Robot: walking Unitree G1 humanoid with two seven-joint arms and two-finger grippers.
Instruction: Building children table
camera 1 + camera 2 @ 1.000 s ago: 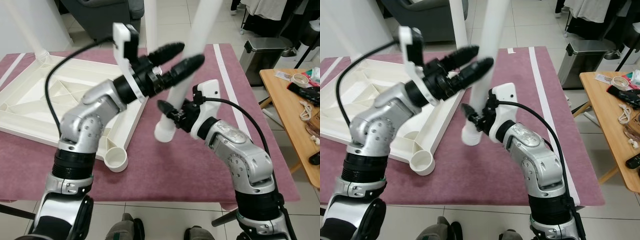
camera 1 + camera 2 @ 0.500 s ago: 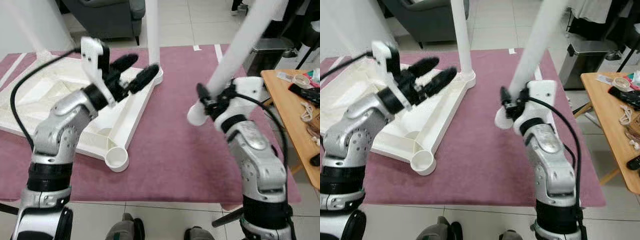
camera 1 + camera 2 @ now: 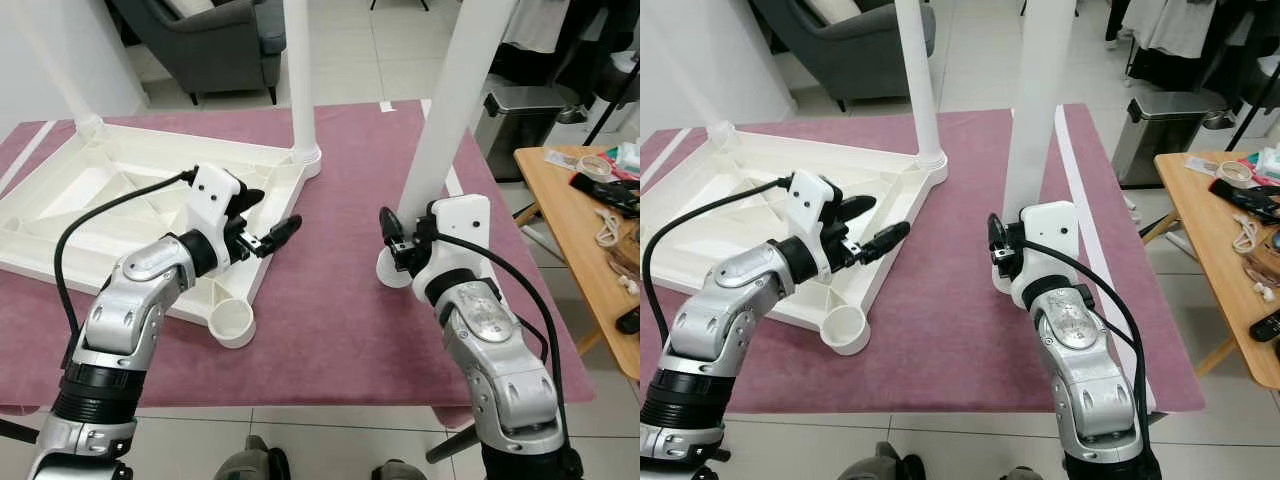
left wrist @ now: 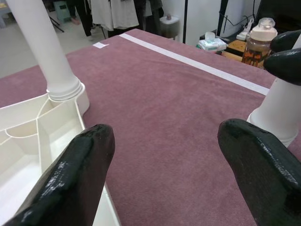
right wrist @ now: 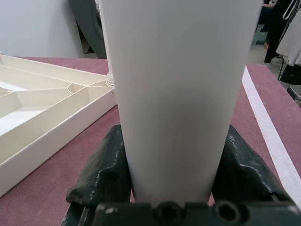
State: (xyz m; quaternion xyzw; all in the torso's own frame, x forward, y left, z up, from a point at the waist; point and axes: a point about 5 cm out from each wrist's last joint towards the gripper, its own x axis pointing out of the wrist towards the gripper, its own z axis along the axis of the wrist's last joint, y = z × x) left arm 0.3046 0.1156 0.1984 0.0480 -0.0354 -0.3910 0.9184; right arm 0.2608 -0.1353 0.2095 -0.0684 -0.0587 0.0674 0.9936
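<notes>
Two legs in, near socket waiting
Our right gripper [image 3: 1002,250] clamps a loose white leg [image 3: 1037,110] right of the upturned tabletop [image 3: 120,190]; our left gripper [image 3: 268,222] hovers open, empty, beyond the unfilled socket [image 3: 235,320].

Open maroon rug [image 3: 330,320] at frame centre between upturned tabletop [image 3: 120,200] at left and loose leg [image 3: 445,130] clamped in right gripper [image 3: 398,248]; fixed leg [image 3: 300,80] blocks upper centre; wooden desk [image 3: 590,260] crowds right edge.
</notes>
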